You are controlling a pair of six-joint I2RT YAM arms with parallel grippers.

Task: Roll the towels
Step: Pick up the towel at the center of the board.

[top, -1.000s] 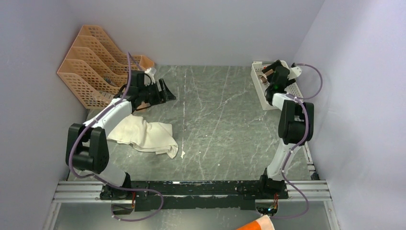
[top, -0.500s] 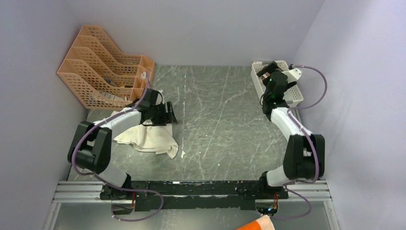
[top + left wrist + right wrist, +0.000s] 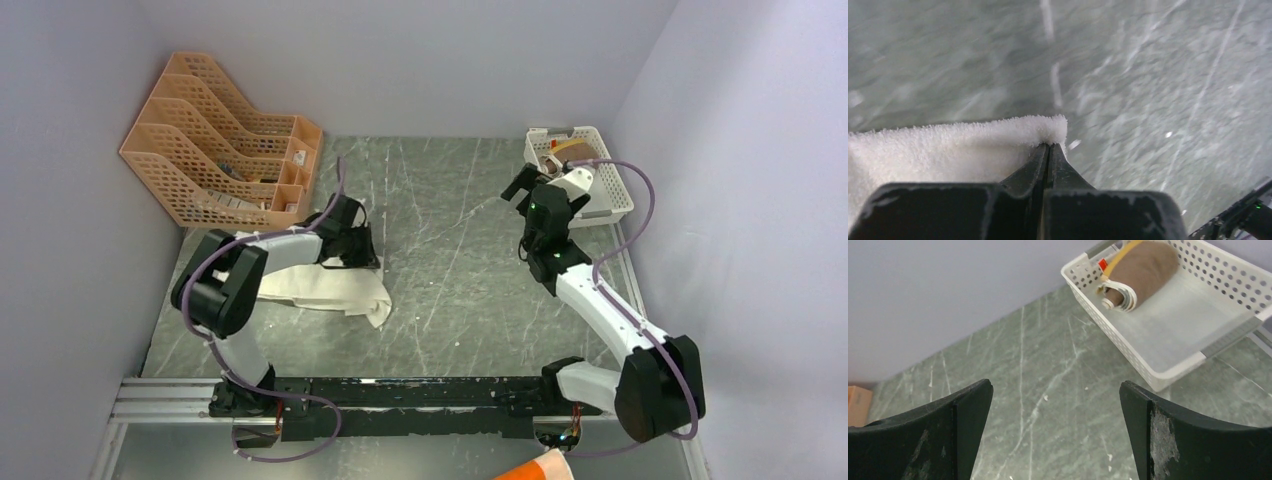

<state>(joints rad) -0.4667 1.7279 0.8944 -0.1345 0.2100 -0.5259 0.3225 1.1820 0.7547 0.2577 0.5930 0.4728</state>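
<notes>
I see my left gripper point(image 3: 1049, 146) pinching a corner of the cream towel point(image 3: 948, 150), centre left; right gripper point(image 3: 1055, 386) gapes wide, brown towel point(image 3: 1143, 267) rolled in the upper-right basket point(image 3: 1168, 375).

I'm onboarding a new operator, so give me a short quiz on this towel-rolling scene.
1. True or false: the right end effector holds a towel.
2. Which towel's corner is the left end effector shut on?
3. The rolled brown towel lies: A) in the left end effector B) in the white basket C) in the right end effector.

Key: 1 false, it is open and empty; 2 the cream towel; 3 B.
</notes>
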